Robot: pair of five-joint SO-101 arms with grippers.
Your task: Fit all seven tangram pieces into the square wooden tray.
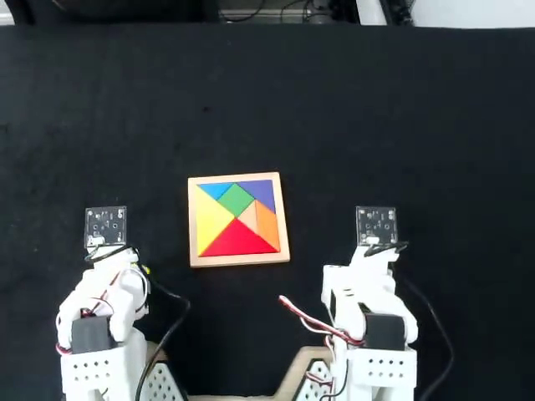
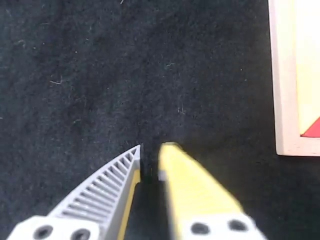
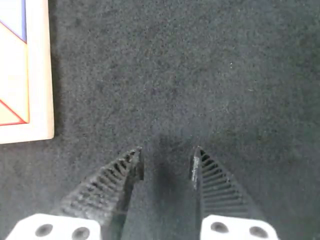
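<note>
Your tray (image 1: 239, 261) sat mid-frame on the desk (image 1: 376, 109), its pieces (image 1: 214, 220) fitted inside. Your left end effector (image 2: 150, 159) seemed closed and empty; your right end effector (image 3: 167, 162) stood slightly apart, empty.

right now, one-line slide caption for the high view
Tangram pieces fill the square wooden tray on the black table.

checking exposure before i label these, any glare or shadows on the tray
High view: tray evenly lit, no glare. Left wrist view: its rim and yellow piece look washed out. Right wrist view: soft shadow on the cloth under the open right gripper.
</note>
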